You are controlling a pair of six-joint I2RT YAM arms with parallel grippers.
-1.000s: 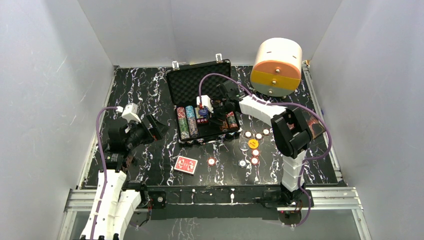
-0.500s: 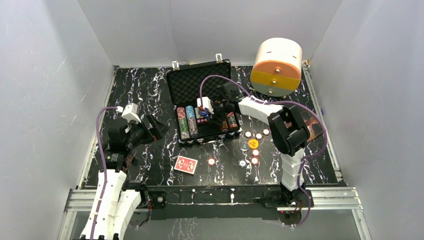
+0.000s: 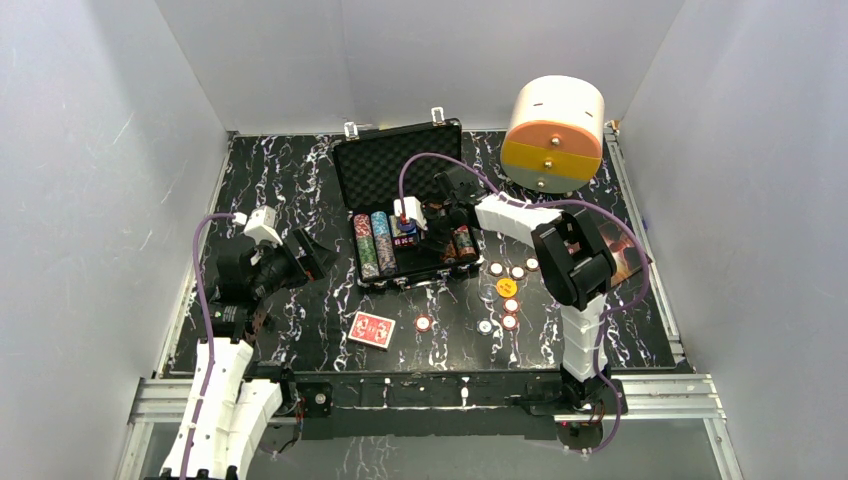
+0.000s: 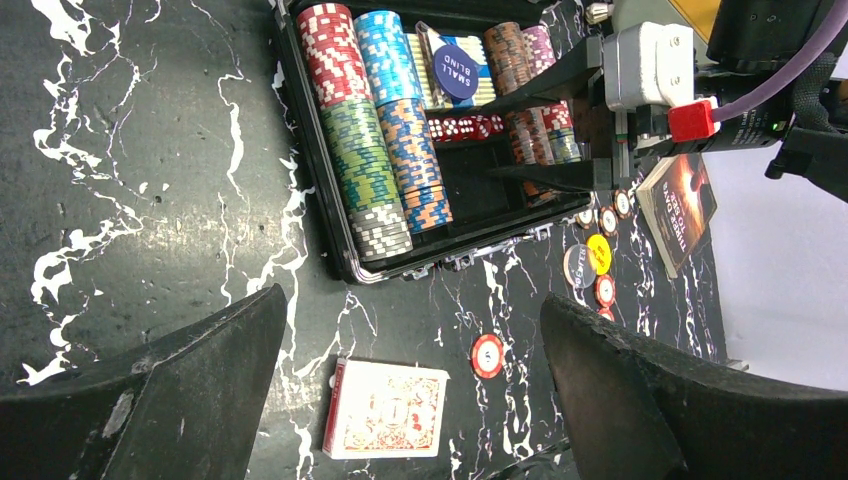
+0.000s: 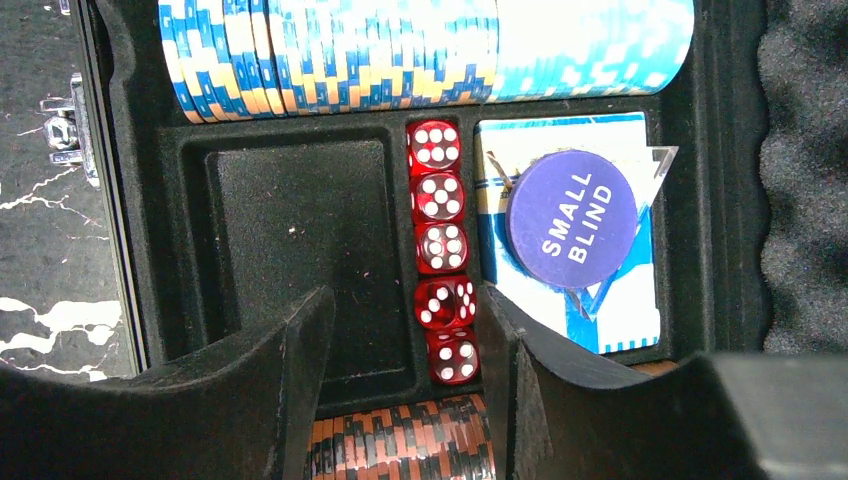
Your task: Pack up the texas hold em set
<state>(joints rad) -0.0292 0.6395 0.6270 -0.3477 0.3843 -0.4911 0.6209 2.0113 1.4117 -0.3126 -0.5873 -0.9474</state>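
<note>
Right hand (image 5: pixel 405 300) is held half-spread, empty, over the red dice (image 5: pixel 445 262) in the briefcase (image 5: pixel 105 150). If lowered carelessly, the row could be knocked loose. Left hand (image 4: pixel 412 300) is seen spread wide.

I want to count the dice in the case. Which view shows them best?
Right wrist: the five red dice lie in a row, pips legible. Left wrist shows them small; top external, too small to tell.
</note>
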